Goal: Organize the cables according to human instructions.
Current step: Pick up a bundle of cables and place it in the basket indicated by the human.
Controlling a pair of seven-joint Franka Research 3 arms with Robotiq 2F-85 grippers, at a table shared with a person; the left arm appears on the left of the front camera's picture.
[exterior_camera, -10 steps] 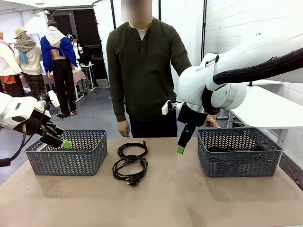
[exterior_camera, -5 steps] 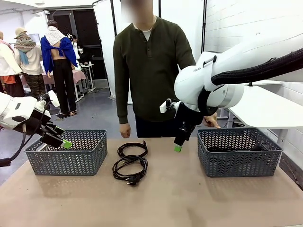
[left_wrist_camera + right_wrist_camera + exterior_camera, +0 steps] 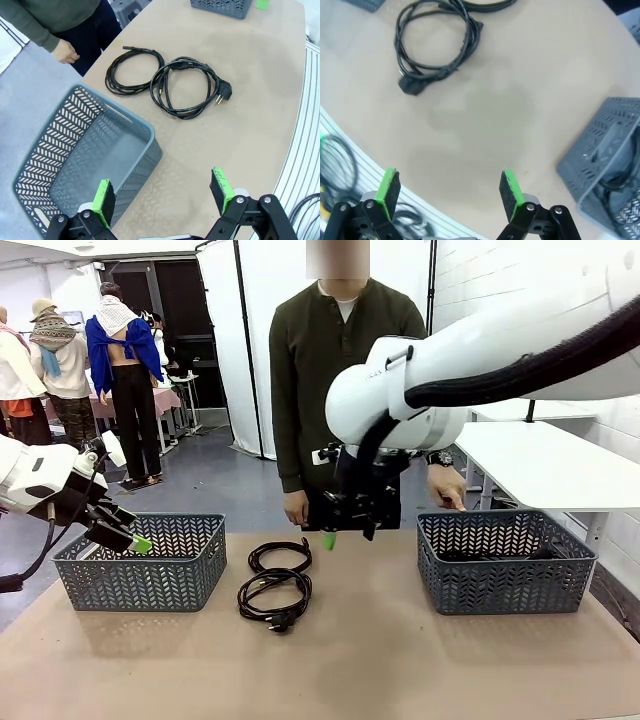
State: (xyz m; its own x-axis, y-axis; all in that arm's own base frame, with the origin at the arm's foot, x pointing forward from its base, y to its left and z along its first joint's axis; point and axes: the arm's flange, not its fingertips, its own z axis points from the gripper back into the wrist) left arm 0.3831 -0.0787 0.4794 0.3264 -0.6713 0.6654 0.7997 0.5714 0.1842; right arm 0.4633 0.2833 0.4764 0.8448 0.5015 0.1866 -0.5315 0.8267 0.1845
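Two cables lie coiled mid-table between the baskets: a far coil [image 3: 278, 544] and a nearer coil with its plug [image 3: 283, 620] toward me. My right gripper [image 3: 345, 527] hangs open above the table just right of the far coil, in front of the human [image 3: 340, 360]. In the right wrist view its fingers [image 3: 448, 187] are spread over bare table, with the plugged coil [image 3: 409, 86] ahead. My left gripper [image 3: 125, 535] is open over the left basket's near edge; its wrist view [image 3: 162, 192] shows both coils [image 3: 112, 80] [image 3: 224, 91]. More cable [image 3: 460, 555] lies in the right basket.
A grey lattice basket [image 3: 140, 575] stands at the left, and another [image 3: 510, 585] at the right. The human's hands hang at the table's far edge, one [image 3: 295, 508] behind the coils, one [image 3: 447, 488] near the right basket. A white table [image 3: 560, 465] is at the back right.
My right arm has swung left from beside the right basket to above the bare table right of the coils. The human has stepped to the right. My left arm has not moved.
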